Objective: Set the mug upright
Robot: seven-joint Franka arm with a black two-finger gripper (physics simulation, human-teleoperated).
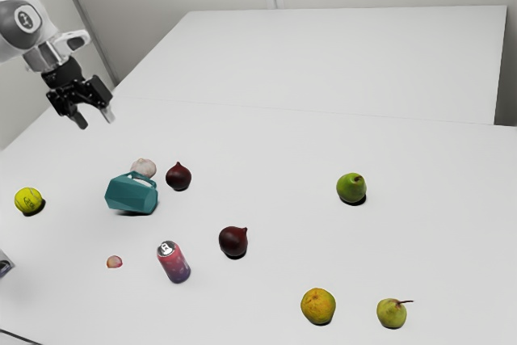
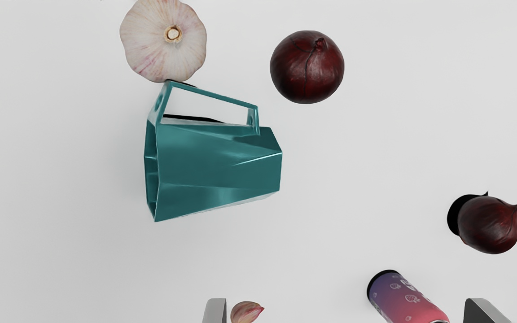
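Above the table at the exterior view's upper left, the black gripper [image 1: 95, 117] hangs well clear of everything, its two fingers apart. A teal faceted mug [image 1: 132, 194] lies on its side on the table, lower down in that view. In the wrist view the mug [image 2: 218, 163] has its handle out to the side facing the garlic bulb, and its mouth points away from the two dark onions. The gripper [image 2: 346, 310] is open in the wrist view, with wide-set fingertips and nothing held.
A garlic bulb [image 2: 163, 42] sits right by the mug's handle, and a dark red onion [image 2: 307, 67] is close by. Around them are another onion [image 1: 233, 241], a can [image 1: 174, 262], a garlic clove [image 1: 115, 262], a tennis ball [image 1: 28, 199], a green fruit [image 1: 351, 187], a yellow fruit [image 1: 318, 305] and a pear [image 1: 391, 313].
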